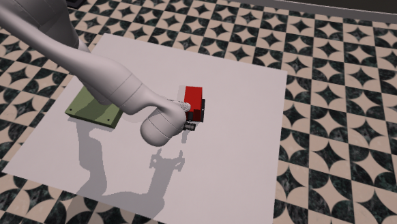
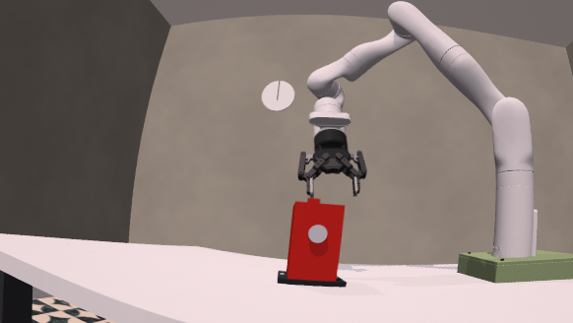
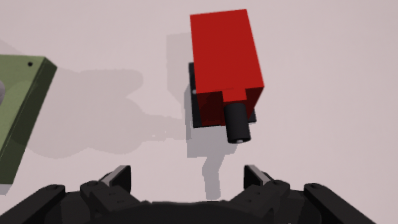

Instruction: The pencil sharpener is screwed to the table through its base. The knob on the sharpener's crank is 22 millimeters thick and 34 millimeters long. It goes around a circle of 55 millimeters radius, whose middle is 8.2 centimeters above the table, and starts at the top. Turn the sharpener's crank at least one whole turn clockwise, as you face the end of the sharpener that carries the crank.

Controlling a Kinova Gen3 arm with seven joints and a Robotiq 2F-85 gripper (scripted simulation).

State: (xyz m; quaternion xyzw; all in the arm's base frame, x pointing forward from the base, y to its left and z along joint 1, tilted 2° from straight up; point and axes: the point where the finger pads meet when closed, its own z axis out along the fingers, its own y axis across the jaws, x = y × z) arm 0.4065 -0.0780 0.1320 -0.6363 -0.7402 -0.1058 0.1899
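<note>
The pincer (image 2: 332,186) hangs wide open, gripping nothing (fingers pointing down). Below it stands the red sharpener (image 2: 315,241), its black knob (image 3: 236,122) topmost, on the tabletop (image 2: 148,281).

your sharpener (image 2: 315,241) stands on the desk (image 2: 148,281), its knob (image 3: 236,121) at the top of one end. the gripper (image 2: 332,186) hangs open above it, and the arm's base plate (image 2: 512,266) sits well apart on the desk.

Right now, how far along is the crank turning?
Done: the gripper hangs open above the sharpener, pointing down. In hand: lining up over the knob, which sits at the top of its circle, ungripped. Left: descend, close on the knob and turn it one full turn clockwise.
</note>
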